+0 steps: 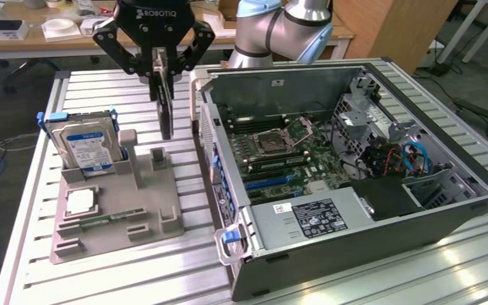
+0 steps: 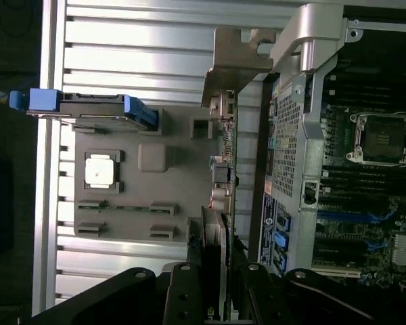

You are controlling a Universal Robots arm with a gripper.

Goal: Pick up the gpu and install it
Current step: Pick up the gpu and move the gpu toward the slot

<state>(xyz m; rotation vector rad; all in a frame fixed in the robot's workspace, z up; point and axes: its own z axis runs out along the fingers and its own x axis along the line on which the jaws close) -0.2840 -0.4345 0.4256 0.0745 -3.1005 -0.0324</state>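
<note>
The gripper (image 1: 164, 75) is closed narrowly on the upper edge of the gpu (image 1: 166, 111). The gpu hangs edge-on with its long axis roughly horizontal, clear of the table (image 1: 87, 92). It sits between the grey holder (image 1: 142, 190) and the open computer case (image 1: 295, 89), which lies just beside it toward the exterior view's right.

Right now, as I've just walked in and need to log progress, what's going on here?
The robot arm's gripper is shut on the gpu, holding it upright on its edge. The card hangs over the grey parts holder, beside the open computer case, and is not yet seated in the motherboard. A hard drive stands in the holder.
</note>
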